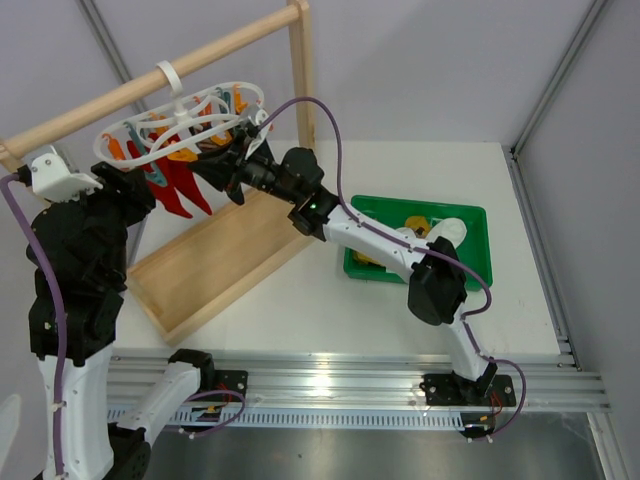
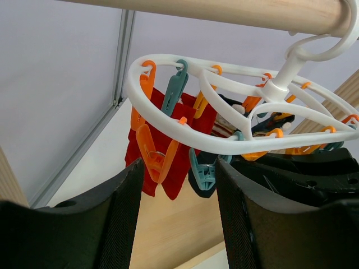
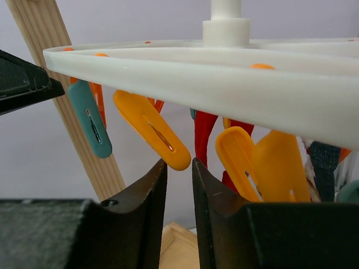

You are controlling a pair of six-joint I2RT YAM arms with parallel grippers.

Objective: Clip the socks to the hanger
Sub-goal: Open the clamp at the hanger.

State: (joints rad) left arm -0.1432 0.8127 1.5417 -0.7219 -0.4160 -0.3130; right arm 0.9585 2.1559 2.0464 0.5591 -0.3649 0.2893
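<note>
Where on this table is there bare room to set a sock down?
Bare tabletop lies between the wooden tray and the green bin, and behind the bin. It is crowded under the hanger, among the hanging red socks.

On the wooden rack (image 1: 215,262) at the tabletop's (image 1: 300,305) far left corner: the hanger (image 1: 185,120), red socks (image 1: 180,188) clipped below, right gripper (image 1: 232,158) at its rim. Near the right edge: socks (image 1: 415,222) in a green bin (image 1: 478,262).

We log a white hanger (image 1: 180,125) with orange pegs (image 3: 151,130) and teal pegs (image 3: 90,117). We mark the red socks (image 1: 180,190) as plain and dark navy socks (image 3: 325,159) as patterned. Rack (image 1: 215,265) is pale wood. Bin (image 1: 470,215) is bright green, and the socks (image 1: 450,228) in it are white and mustard-yellow. Cables (image 1: 335,140) are purple.
</note>
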